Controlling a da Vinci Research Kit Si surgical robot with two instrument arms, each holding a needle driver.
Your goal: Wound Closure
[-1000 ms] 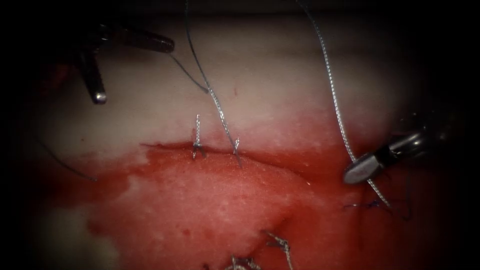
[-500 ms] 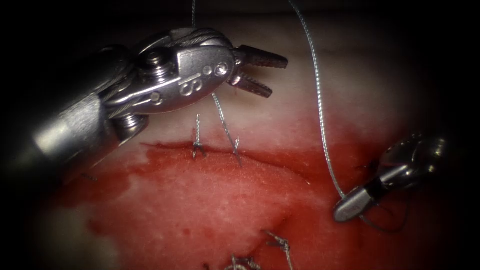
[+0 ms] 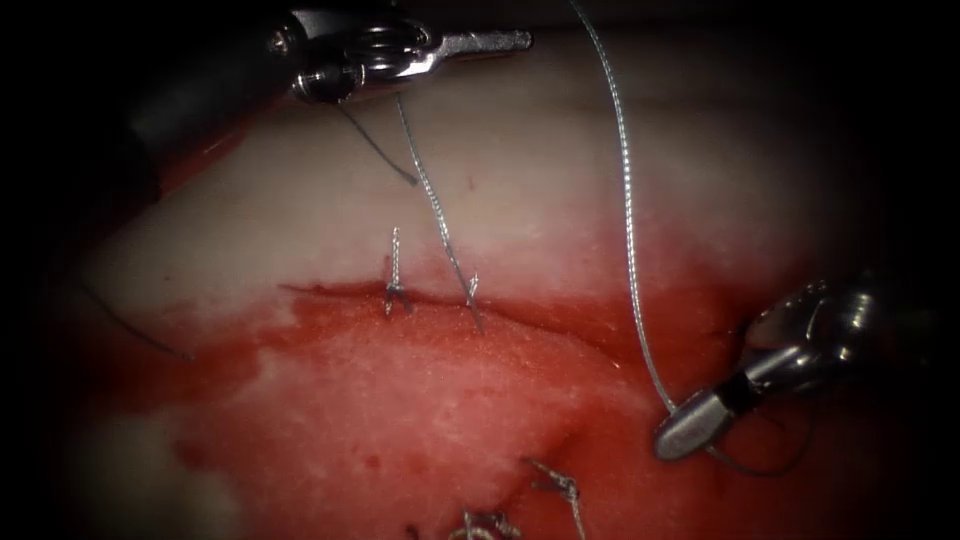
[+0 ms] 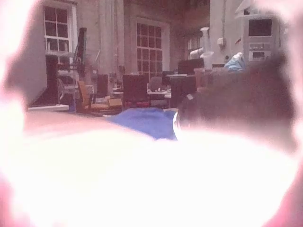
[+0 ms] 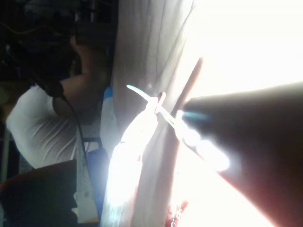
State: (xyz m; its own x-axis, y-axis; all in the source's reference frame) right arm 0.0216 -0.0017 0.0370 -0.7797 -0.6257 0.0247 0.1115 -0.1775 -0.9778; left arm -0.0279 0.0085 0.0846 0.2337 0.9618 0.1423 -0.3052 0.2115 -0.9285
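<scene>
Nearest the endoscope, at the bottom edge of its view, knotted cut ends of thread (image 3: 560, 490) lie on the wet, red-stained part of the tissue (image 3: 420, 400). A little farther in, at the right, the right arm's tool (image 3: 690, 428) rests low over the red fluid (image 3: 600, 330), its jaws pressed together on the thread (image 3: 628, 210) just right of the cut's right end; from that grip the braided strand climbs steeply up and leftward out of the top of the view, while a thin dark loop of thread curls beneath and behind the jaws. The curved needle cannot be made out in either tool or in the tissue, so its place cannot be told. In the middle ground the cut (image 3: 430, 298) runs roughly left to right, where the pale tissue meets the red-stained tissue, and two finished stitches cross it: a short upright one (image 3: 394, 275) toward the left and a second one (image 3: 472, 292) just to its right. From that second stitch a long thread tail (image 3: 425, 190) rises up and to the left over the pale tissue toward the far edge. Farthest away, at the top of the view, the left arm's tool (image 3: 500, 42) lies nearly level, pointing right, its jaws together and holding nothing that can be seen; the thread tail passes just below its wrist. A thin dark strand (image 3: 130, 325) lies on the tissue at the far left.
</scene>
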